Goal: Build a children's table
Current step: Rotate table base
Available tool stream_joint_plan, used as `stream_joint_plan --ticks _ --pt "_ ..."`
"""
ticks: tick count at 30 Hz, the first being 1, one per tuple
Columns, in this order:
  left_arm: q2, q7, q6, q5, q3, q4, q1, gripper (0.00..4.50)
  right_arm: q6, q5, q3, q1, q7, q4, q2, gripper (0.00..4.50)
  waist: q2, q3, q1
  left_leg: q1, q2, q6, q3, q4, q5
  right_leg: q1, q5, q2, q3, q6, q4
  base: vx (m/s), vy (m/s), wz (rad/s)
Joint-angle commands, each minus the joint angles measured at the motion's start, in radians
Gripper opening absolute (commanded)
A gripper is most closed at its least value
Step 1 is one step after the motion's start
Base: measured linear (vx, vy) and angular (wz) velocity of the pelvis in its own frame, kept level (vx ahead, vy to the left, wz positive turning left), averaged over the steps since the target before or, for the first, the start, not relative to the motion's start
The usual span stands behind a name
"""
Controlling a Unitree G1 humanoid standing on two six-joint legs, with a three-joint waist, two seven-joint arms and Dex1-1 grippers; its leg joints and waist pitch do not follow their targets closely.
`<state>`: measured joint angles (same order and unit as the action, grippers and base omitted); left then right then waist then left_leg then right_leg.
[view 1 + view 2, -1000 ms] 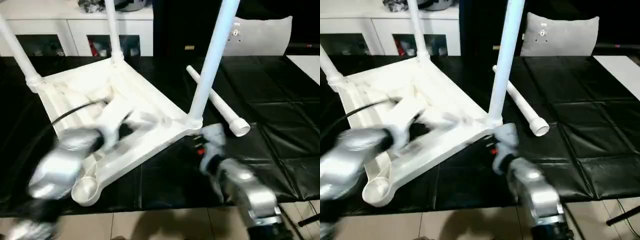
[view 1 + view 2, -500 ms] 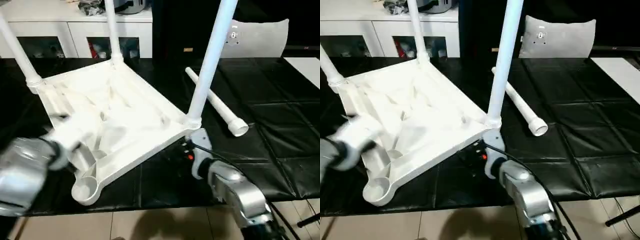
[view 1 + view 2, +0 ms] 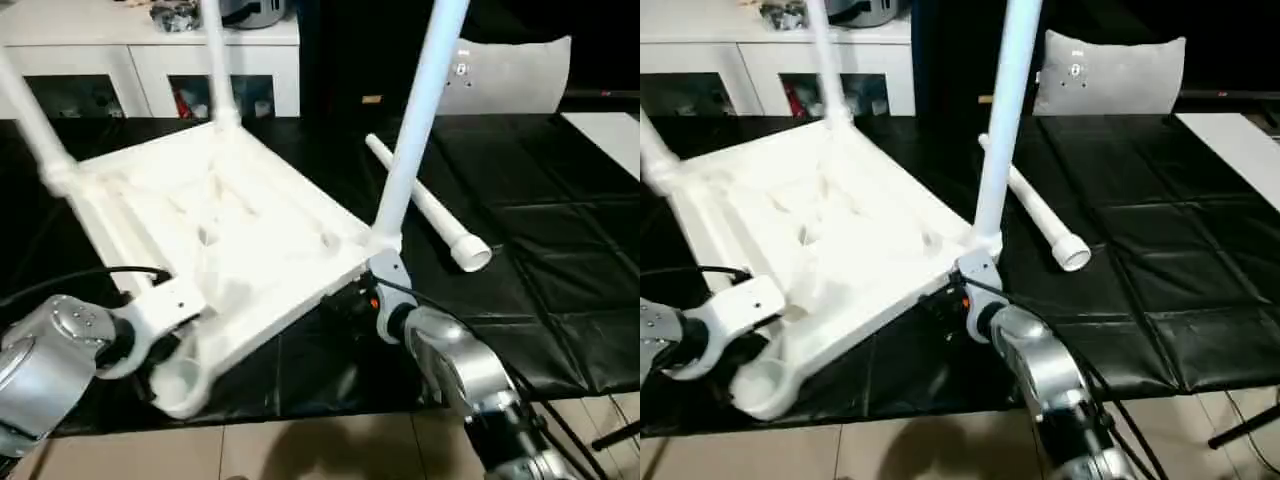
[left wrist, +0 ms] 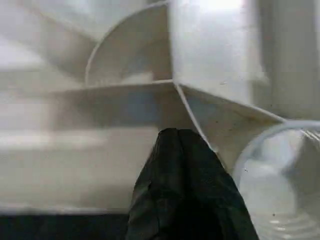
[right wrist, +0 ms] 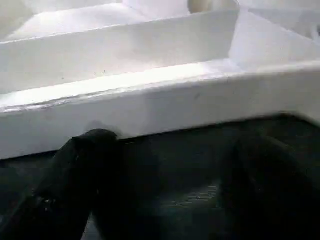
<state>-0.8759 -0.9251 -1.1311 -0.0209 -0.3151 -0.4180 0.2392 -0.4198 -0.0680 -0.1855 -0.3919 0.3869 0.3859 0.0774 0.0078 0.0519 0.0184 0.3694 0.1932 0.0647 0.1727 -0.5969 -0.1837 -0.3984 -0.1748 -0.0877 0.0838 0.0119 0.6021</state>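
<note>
White plastic table (image 3: 240, 230) lies inverted on the black tabletop (image 3: 560, 250), its fourth leg (image 3: 425, 205) lying loose beyond my wide-open, empty right end effector (image 5: 160, 170), long axis running away from me; my left end effector (image 4: 186, 186), closed on the white table, sits by the vacant socket (image 3: 178, 380).

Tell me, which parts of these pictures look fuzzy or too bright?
Left eye view: the two far white tapered legs look smeared, and the upside-down white plastic tabletop glares. Left wrist view: the shut left end effector and the round corner socket are soft. Right wrist view: the black fingers are blurry.
</note>
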Motion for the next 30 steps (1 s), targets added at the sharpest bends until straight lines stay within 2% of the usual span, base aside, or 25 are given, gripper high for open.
stream_joint_plan --ticks 1,5,6,7,8,10,11,15,17,18,20,25,26,29,30 --pt "0.025 -0.08 0.043 -0.089 -0.048 -0.071 0.02 0.06 0.031 -0.003 -0.001 -0.037 -0.003 0.037 -0.022 4.5 0.012 -0.056 -0.005 -0.014 0.025 0.055 -0.013 0.081 -0.288 0.039 -0.29 -0.047 -0.05 0.182 -0.066 0.0 0.0 0.0" --pt "0.066 -0.096 0.055 -0.123 -0.056 -0.073 0.048 0.06 0.05 0.003 -0.005 -0.055 0.003 0.065 -0.023 4.5 0.007 -0.06 -0.022 -0.006 0.023 0.042 -0.011 0.077 -0.247 0.045 -0.241 -0.046 -0.05 0.191 -0.062 0.0 0.0 0.0" --pt "0.103 -0.097 0.062 -0.137 -0.059 -0.059 0.065 0.06 0.056 0.006 -0.005 -0.059 0.005 0.073 -0.023 4.5 0.01 -0.06 -0.027 -0.006 0.023 0.038 -0.01 0.076 -0.239 0.046 -0.235 -0.046 -0.051 0.195 -0.063 0.0 0.0 0.0" --pt "0.103 -0.097 0.062 -0.137 -0.059 -0.059 0.065 0.06 0.056 0.006 -0.005 -0.059 0.005 0.073 -0.023 4.5 0.01 -0.061 -0.026 -0.006 0.022 0.039 -0.01 0.073 -0.235 0.046 -0.232 -0.046 -0.05 0.197 -0.061 0.0 0.0 0.0" --pt "0.126 -0.099 0.067 -0.145 -0.064 -0.048 0.075 0.06 0.057 0.006 -0.006 -0.058 0.007 0.073 -0.022 4.5 0.007 -0.059 -0.031 -0.006 0.023 0.033 -0.009 0.074 -0.235 0.047 -0.238 -0.045 -0.05 0.199 -0.063 0.0 0.0 0.0" --pt "0.172 -0.092 0.086 -0.152 -0.07 -0.023 0.091 0.06 0.062 0.008 -0.006 -0.057 0.013 0.075 -0.021 4.5 0.009 -0.059 -0.034 -0.005 0.022 0.031 -0.009 0.073 -0.244 0.047 -0.255 -0.043 -0.049 0.195 -0.066 0.0 0.0 0.0" --pt "0.222 -0.061 0.125 -0.135 -0.077 0.026 0.109 0.06 0.065 0.01 -0.003 -0.057 0.012 0.076 -0.02 4.5 0.006 -0.058 -0.036 -0.005 0.021 0.029 -0.008 0.072 -0.256 0.046 -0.279 -0.042 -0.049 0.189 -0.069 0.0 0.0 0.0" --pt "0.297 0.012 0.214 -0.093 -0.083 0.138 0.143 0.06 0.069 0.016 0.003 -0.056 0.005 0.078 -0.015 4.5 0.004 -0.06 -0.037 -0.006 0.022 0.028 -0.011 0.071 -0.28 0.044 -0.322 -0.043 -0.048 0.17 -0.074 0.0 0.0 0.0" --pt "0.337 0.06 0.26 -0.076 -0.076 0.209 0.165 0.06 0.074 0.022 0.007 -0.054 0.001 0.074 -0.009 4.5 0.007 -0.06 -0.04 -0.006 0.02 0.025 -0.01 0.07 -0.29 0.043 -0.331 -0.041 -0.048 0.167 -0.077 0.0 0.0 0.0" --pt "0.373 0.114 0.314 -0.053 -0.066 0.275 0.184 0.06 0.074 0.028 0.011 -0.05 0.004 0.062 -0.001 4.5 0.006 -0.06 -0.038 -0.008 0.019 0.022 -0.009 0.068 -0.289 0.042 -0.329 -0.039 -0.048 0.164 -0.078 0.0 0.0 0.0" --pt "0.402 0.154 0.333 -0.045 -0.048 0.316 0.195 0.06 0.072 0.029 0.015 -0.047 0.003 0.052 0.002 4.5 0.006 -0.06 -0.037 -0.006 0.022 0.022 -0.012 0.07 -0.294 0.044 -0.336 -0.041 -0.047 0.162 -0.078 0.0 0.0 0.0" --pt "0.498 0.269 0.472 -0.021 -0.002 0.485 0.222 0.06 0.06 0.022 0.054 -0.035 -0.021 -0.01 0.021 4.5 -0.002 -0.062 -0.036 -0.004 0.02 0.009 -0.011 0.068 -0.284 0.043 -0.344 -0.041 -0.046 0.151 -0.083 0.0 0.0 0.0" --pt "0.508 0.278 0.491 -0.024 0.004 0.499 0.22 0.06 0.055 0.02 0.065 -0.034 -0.029 -0.027 0.026 4.5 0.002 -0.064 -0.034 -0.005 0.021 0.007 -0.011 0.067 -0.277 0.044 -0.337 -0.042 -0.047 0.147 -0.082 0.0 0.0 0.0" --pt "0.539 0.294 0.517 -0.05 0.041 0.493 0.211 0.06 0.033 0.015 0.09 -0.033 -0.046 -0.075 0.042 4.5 0.0 -0.068 -0.032 -0.001 0.025 0.0 -0.01 0.067 -0.232 0.048 -0.26 -0.042 -0.048 0.166 -0.072 0.0 0.0 0.0" --pt "0.556 0.294 0.54 -0.078 0.073 0.446 0.197 0.06 0.006 0.015 0.108 -0.037 -0.064 -0.109 0.05 4.5 0.002 -0.067 -0.03 -0.002 0.025 -0.007 -0.009 0.067 -0.223 0.046 -0.241 -0.042 -0.048 0.177 -0.071 0.0 0.0 0.0"
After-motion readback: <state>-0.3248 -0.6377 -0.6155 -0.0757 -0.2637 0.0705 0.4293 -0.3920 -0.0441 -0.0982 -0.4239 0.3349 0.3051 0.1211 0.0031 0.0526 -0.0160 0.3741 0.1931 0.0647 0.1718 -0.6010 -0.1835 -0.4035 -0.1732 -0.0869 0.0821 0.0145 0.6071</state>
